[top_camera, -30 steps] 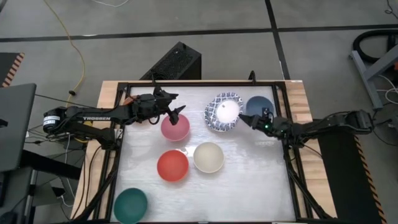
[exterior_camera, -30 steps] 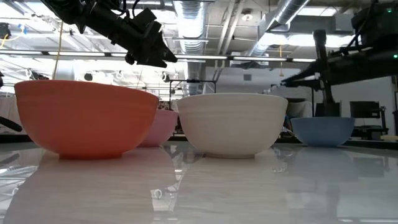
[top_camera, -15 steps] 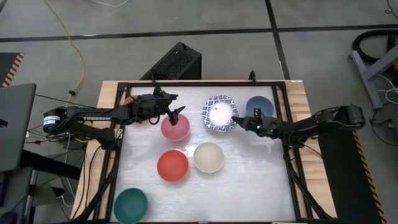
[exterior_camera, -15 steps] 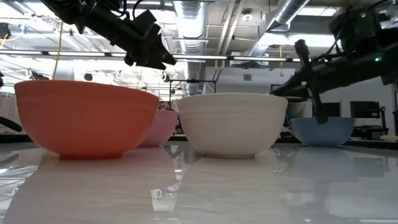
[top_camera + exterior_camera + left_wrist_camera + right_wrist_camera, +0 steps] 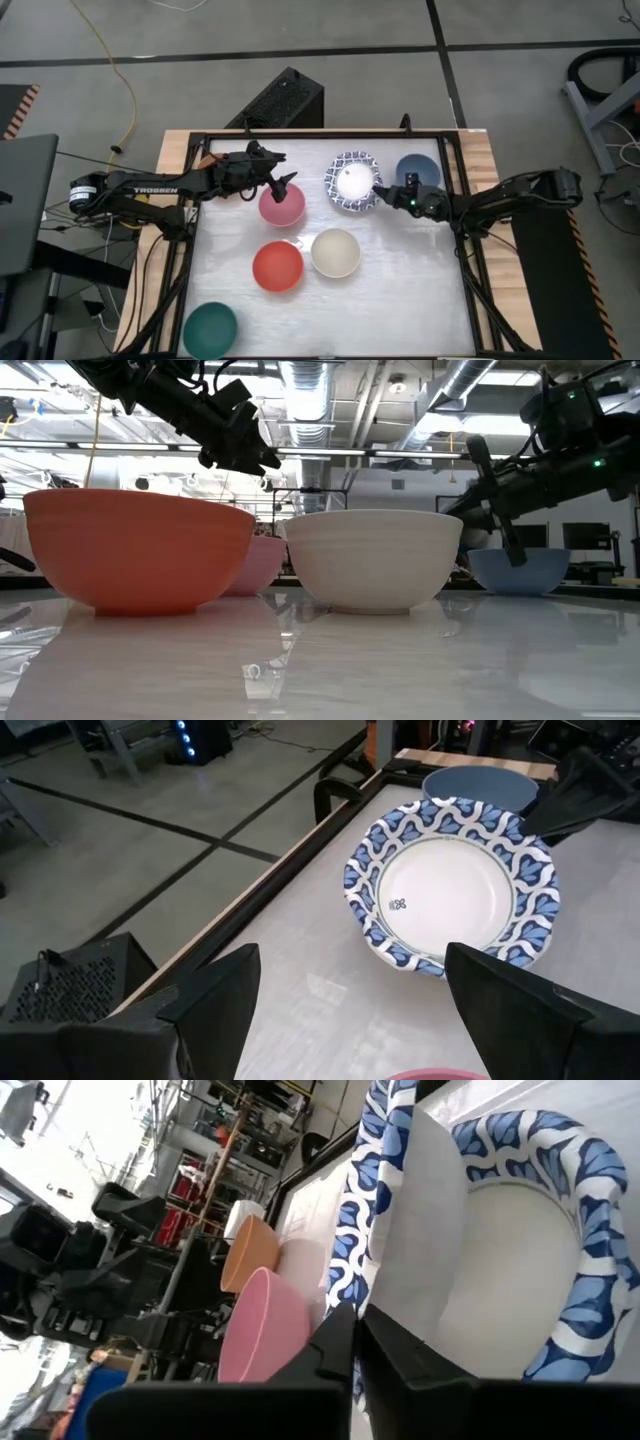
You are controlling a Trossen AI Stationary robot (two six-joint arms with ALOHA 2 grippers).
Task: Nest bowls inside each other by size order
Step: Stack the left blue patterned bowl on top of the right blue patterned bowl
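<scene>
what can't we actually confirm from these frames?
- Patterned bowl: whether it is one bowl or a nested stack; the high view sees only the top.
- Green bowl: absent from the low view.
- Right pincer: whether it touches the patterned rim is unclear in the high view.
- Pink bowl: mostly hidden in the low view behind the orange bowl.

overhead looking down, table-level sideways, both wrists sharing patterned bowl (image 5: pixel 450 890)

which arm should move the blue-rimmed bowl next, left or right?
Right. The right gripper is already at the rim of the blue-rimmed bowl, with its fingers starting to open at that rim in the right wrist view. The left gripper is open, above the pink bowl.
</scene>
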